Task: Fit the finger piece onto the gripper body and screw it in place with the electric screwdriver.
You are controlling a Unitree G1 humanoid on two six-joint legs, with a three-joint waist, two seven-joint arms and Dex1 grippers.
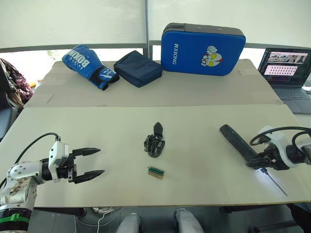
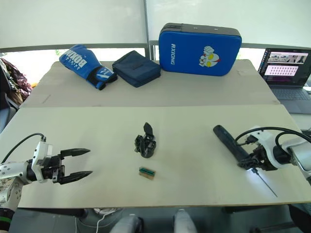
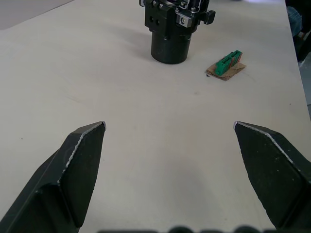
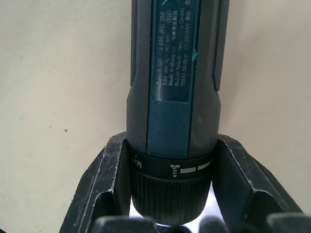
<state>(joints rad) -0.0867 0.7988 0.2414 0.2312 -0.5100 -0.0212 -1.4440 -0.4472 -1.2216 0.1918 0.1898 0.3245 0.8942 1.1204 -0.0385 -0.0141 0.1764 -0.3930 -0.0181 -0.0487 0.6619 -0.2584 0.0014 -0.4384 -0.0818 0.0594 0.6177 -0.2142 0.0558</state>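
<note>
The gripper body (image 1: 154,143) stands upright mid-table, with a pointed black finger rising from its top; its round base (image 3: 170,34) faces the left wrist camera. The finger piece is that pointed black finger. The electric screwdriver (image 1: 237,142) lies slanted on the right of the table, its thin bit (image 1: 276,184) pointing toward the front edge. My right gripper (image 1: 257,164) is shut on the screwdriver just behind its chuck (image 4: 170,187). At the front left, well apart from the body, my left gripper (image 1: 101,161) is open and holds nothing.
A tiny green-and-brown block (image 1: 156,171) lies just in front of the gripper body. On the rear table sit a blue boxing glove (image 1: 87,62), a navy pouch (image 1: 138,68) and a blue pad (image 1: 203,49). A laptop (image 1: 287,73) stands at the far right.
</note>
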